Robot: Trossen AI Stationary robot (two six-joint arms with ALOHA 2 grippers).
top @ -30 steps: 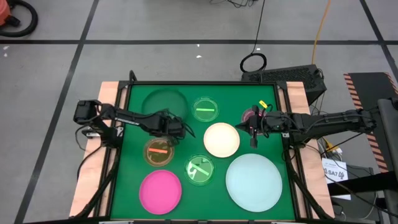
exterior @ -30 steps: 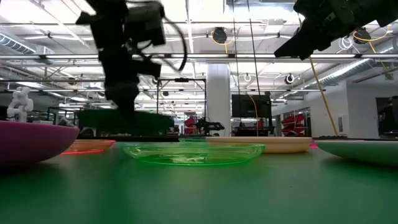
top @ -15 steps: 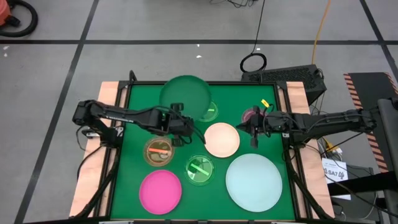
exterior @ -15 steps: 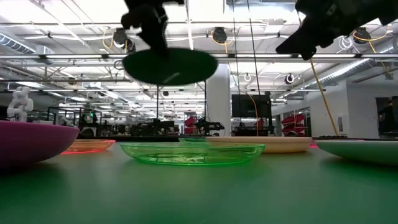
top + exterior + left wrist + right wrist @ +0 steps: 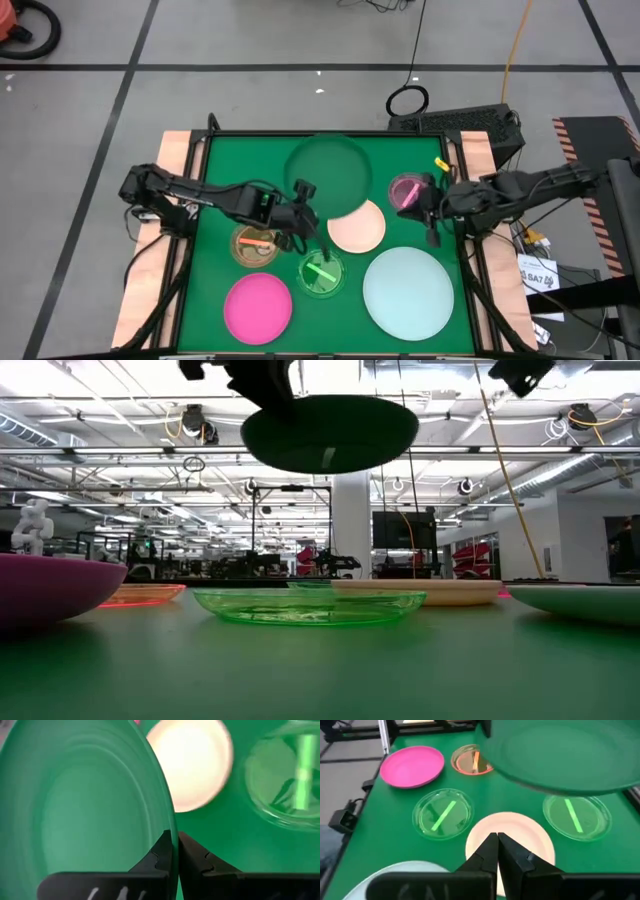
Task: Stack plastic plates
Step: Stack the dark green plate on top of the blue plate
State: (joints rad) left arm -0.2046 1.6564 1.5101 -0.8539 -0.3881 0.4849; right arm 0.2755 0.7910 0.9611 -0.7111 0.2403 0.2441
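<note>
Dark green plate: airborne, well above the mat, roughly level in the low view. Your left gripper is pinching its rim, fingers clamped on the edge, which is likely why it is hanging out flat from one side.

Landmark is the cream plate. The green plate is overlapping its far edge from above, not touching. A small green plate is lying just beside the cream plate on its near-left; an orange one farther left; a pink plate beyond that, toward the near-left corner. The pale blue plate is sitting near-right. A small pink plate is just beside it, far-right.

Your right gripper is waiting above the small pink plate's near side, fingers together, empty.

Judgement: you are carrying the large plate toward the cream one.
</note>
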